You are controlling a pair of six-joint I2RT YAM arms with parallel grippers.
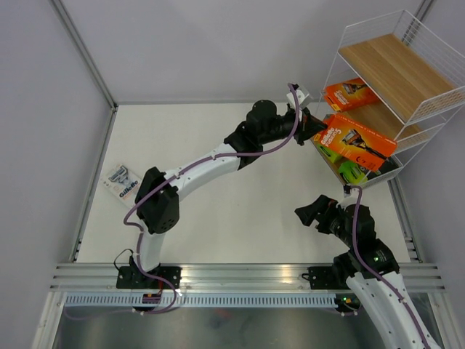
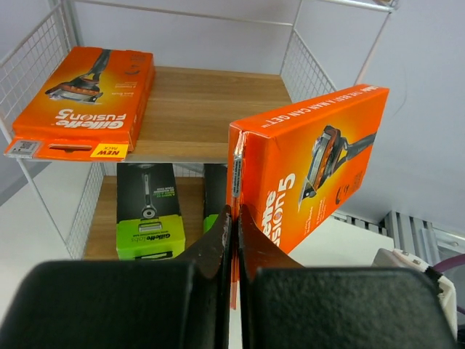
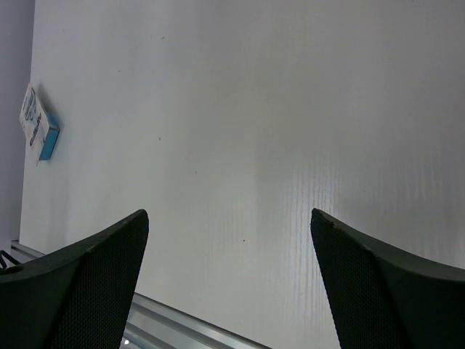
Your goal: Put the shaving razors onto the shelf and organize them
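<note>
Orange razor pack (image 2: 312,160) pinched between left fingers (image 2: 212,251).

**Shelf and table: what rests where**

The shelf (image 1: 407,69) stands on the white table (image 1: 240,211), at its far right corner. Its middle board carries one orange pack (image 1: 349,94). Its bottom board holds two black-and-green packs (image 2: 149,211) side by side. Well left of the shelf, a white-and-blue pack (image 1: 122,182) lies on the table.
</note>
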